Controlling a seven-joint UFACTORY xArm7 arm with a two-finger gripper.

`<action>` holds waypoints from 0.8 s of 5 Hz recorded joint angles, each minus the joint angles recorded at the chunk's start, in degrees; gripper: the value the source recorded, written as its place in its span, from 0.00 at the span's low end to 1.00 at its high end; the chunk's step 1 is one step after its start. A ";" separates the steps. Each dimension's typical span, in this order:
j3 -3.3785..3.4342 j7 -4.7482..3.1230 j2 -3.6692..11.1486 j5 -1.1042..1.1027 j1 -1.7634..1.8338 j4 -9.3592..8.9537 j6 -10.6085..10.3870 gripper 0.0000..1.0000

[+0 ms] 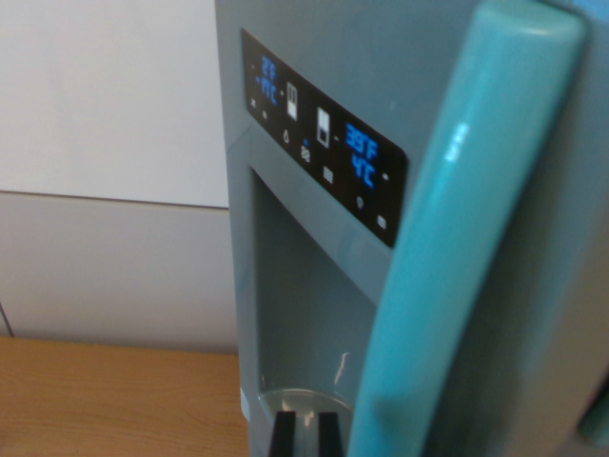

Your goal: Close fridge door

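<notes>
End effector (305, 430) fingertips slightly parted and empty at bottom of wrist view, just before the grey fridge door (314, 86), beside its teal handle (447, 248).

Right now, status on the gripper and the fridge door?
Gripper fingertips just in view at the bottom edge, holding nothing; open or shut unclear. Fridge door fills the centre and right of the frame, teal handle close on the wrist view's right. Nothing in the way.
</notes>
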 joint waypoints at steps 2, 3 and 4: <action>0.00 0.00 2.70 0.00 0.00 1.97 -0.01 1.00; 0.00 0.00 2.70 0.00 0.00 1.97 -0.01 1.00; -0.07 0.00 5.09 0.00 0.00 3.93 -0.01 1.00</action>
